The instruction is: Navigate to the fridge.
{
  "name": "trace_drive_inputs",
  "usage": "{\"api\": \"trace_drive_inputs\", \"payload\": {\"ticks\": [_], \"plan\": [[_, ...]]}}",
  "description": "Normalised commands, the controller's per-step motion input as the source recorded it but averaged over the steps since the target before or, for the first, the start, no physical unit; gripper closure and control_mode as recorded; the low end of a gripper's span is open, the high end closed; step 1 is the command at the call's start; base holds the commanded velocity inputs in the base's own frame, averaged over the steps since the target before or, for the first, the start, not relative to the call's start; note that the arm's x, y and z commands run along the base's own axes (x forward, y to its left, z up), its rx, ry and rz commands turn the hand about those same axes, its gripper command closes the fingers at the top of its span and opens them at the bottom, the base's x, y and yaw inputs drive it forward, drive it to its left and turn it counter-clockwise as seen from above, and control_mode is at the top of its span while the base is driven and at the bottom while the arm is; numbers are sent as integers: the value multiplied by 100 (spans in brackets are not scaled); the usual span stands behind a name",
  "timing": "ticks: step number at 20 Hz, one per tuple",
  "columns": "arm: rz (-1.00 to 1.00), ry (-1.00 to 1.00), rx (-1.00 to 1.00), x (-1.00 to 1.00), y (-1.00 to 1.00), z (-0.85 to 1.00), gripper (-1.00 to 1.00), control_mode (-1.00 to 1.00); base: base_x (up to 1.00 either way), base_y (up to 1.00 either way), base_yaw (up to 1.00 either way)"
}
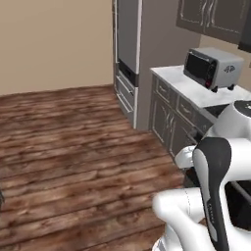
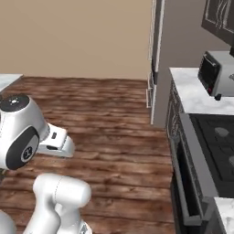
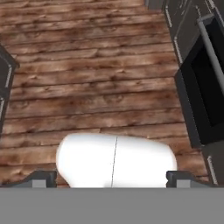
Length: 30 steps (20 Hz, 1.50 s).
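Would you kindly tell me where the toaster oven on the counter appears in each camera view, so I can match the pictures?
Left base view: the toaster oven stands upper right, on the white countertop.
Right base view: at the right edge, upper part, partly cut off, on the same countertop.
Hand view: I cannot find it there.
Shared landmark: the fridge, beyond the counter's far end.

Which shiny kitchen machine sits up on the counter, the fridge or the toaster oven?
The toaster oven. It is the small silver box with a dark glass door, resting on the white counter. The fridge is tall and stands on the wooden floor.
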Motion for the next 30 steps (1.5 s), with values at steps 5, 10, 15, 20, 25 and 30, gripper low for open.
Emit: {"api": "trace_drive_inputs", "payload": {"ticks": [5, 10, 15, 20, 25, 30], "plan": [[0, 0, 0, 0, 0, 0, -100, 100, 100, -42, 1], [0, 0, 0, 0, 0, 0, -100, 100, 100, -1, 0], [0, 0, 0, 0, 0, 0, -100, 100, 100, 1, 0], [0, 0, 0, 0, 0, 0, -100, 100, 100, 18, -1], [0, 0, 0, 0, 0, 0, -100, 100, 100, 21, -7], [0, 0, 0, 0, 0, 0, -100, 100, 100, 32, -16]]}}
